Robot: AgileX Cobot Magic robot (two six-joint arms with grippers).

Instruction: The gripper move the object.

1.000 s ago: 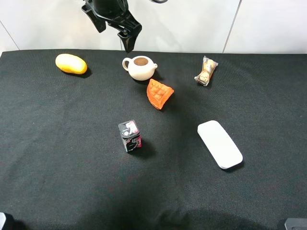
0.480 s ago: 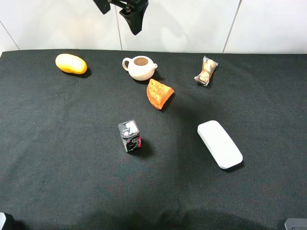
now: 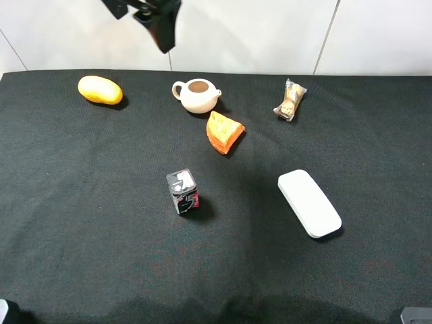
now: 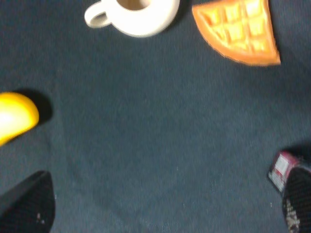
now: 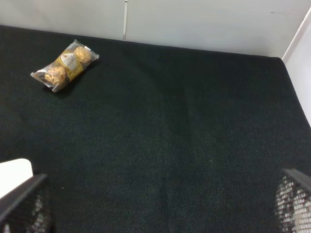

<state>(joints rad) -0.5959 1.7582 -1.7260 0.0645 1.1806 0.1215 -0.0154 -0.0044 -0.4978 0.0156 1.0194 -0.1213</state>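
The cream-white teapot (image 3: 197,96) stands upright at the back of the black table, lidless with a brown inside. It also shows in the left wrist view (image 4: 133,13). My left gripper (image 3: 140,16) hangs high above the table's back edge, up and to the left of the teapot, well clear of it. Its jaws stand wide apart and empty in the left wrist view (image 4: 163,206). My right gripper (image 5: 158,204) is open and empty over bare cloth; it does not show in the exterior view.
A yellow mango (image 3: 100,90) lies at the back left. An orange waffle wedge (image 3: 224,131) lies just in front of and right of the teapot. A snack packet (image 3: 290,100), a flat white slab (image 3: 309,202) and a small dark box (image 3: 183,192) also lie on the table.
My left gripper has risen from just above and behind the teapot and swung to the left. The teapot and the other things have not moved.
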